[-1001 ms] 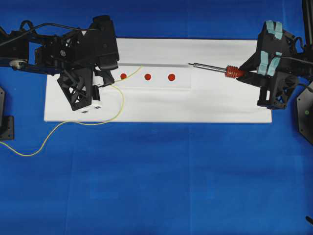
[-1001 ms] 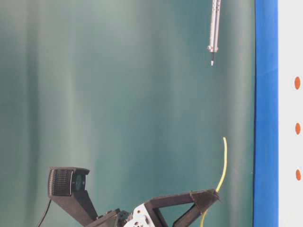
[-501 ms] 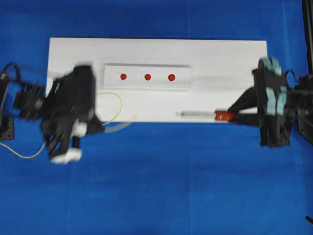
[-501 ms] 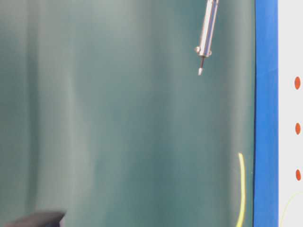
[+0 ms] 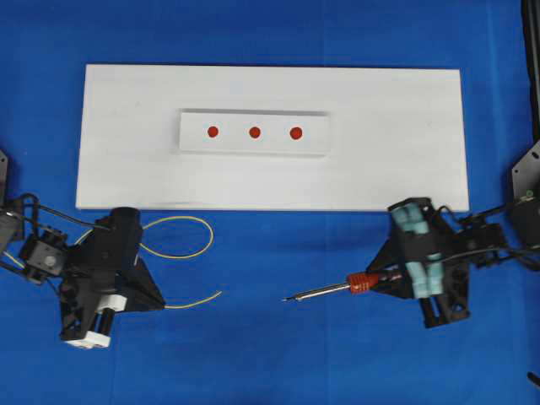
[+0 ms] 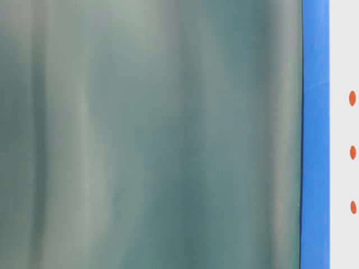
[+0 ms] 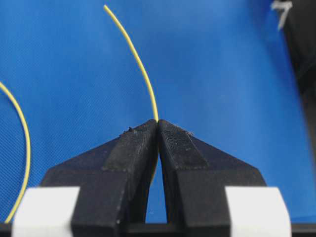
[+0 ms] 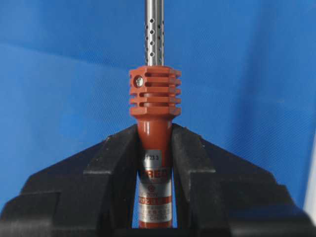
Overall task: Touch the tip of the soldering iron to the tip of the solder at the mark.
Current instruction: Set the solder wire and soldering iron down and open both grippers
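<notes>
L gripper (image 5: pixel 160 299) low at 8 o'clock of overhead view, off the white board (image 5: pixel 126 177), over blue cloth (image 5: pixel 270 354). Jaws clenched on the solder (image 5: pixel 196 299); wrist cam shows thin yellow wire (image 7: pixel 140 69) pinched betw. finger pads (image 7: pixel 133 148), free end curving up toward 11 o'clock. Rest of wire loops beside the arm near board's lower edge.

R gripper (image 5: pixel 390 277) at 4 o'clock, also off board. Jaws grasping the soldering iron (image 5: pixel 359 283) by red-orange body (image 8: pixel 154 128); silver shaft pointing toward 9 o'clock, tip (image 5: pixel 285 299) over cloth, well apart from solder end.

Three red marks (image 5: pixel 254 132) on raised white strip (image 5: pixel 190 143) at 12 o'clock, nothing touching them. Table-level view: marks (image 6: pixel 352 152) only, no tools.
</notes>
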You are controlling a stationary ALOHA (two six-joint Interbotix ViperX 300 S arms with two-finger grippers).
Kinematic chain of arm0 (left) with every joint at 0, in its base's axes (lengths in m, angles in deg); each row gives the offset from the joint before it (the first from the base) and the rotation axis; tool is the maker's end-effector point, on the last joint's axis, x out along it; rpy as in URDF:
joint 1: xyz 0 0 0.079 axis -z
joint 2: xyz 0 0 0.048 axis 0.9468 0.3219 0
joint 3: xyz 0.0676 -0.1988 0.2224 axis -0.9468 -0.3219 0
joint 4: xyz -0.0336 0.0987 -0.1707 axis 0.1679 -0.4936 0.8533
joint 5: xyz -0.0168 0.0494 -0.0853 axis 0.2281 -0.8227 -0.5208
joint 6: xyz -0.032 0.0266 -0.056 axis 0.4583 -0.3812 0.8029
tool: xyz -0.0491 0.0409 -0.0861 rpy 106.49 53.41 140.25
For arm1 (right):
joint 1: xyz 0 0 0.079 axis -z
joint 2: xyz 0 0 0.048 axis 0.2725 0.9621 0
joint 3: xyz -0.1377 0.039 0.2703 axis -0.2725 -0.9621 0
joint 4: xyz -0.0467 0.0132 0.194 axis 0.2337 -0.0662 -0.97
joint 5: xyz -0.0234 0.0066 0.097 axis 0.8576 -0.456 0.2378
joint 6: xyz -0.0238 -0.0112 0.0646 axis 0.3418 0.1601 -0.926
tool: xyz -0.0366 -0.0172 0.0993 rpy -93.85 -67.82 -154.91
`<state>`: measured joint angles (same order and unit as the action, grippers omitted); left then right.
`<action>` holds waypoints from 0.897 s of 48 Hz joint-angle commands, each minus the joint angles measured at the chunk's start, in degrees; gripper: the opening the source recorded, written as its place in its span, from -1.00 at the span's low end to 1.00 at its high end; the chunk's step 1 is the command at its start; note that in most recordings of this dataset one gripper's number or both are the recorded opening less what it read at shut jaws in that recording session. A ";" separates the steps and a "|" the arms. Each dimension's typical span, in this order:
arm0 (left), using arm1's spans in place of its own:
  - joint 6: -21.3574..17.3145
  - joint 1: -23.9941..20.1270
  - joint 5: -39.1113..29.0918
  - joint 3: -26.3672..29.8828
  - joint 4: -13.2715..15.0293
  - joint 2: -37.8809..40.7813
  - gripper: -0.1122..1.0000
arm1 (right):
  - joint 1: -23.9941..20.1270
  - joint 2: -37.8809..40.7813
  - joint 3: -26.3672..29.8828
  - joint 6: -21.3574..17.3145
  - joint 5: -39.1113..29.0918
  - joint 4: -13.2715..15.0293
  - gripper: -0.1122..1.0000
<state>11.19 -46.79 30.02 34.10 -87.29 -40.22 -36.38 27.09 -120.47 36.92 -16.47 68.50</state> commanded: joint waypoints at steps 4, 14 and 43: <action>-1.58 0.26 3.25 0.35 -0.09 5.71 -0.75 | -0.70 5.36 0.70 0.09 5.36 -0.62 -0.69; -6.59 0.26 3.52 0.70 -0.09 9.32 -0.75 | -0.79 12.39 1.93 0.00 9.58 -0.79 -0.69; -8.61 -0.09 1.93 1.76 -0.09 8.61 -0.21 | -0.70 15.03 3.25 -0.09 8.61 -3.43 -0.34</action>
<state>2.49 -46.79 32.48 34.63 -87.29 -30.46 -37.26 42.65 -117.93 36.74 -7.51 65.60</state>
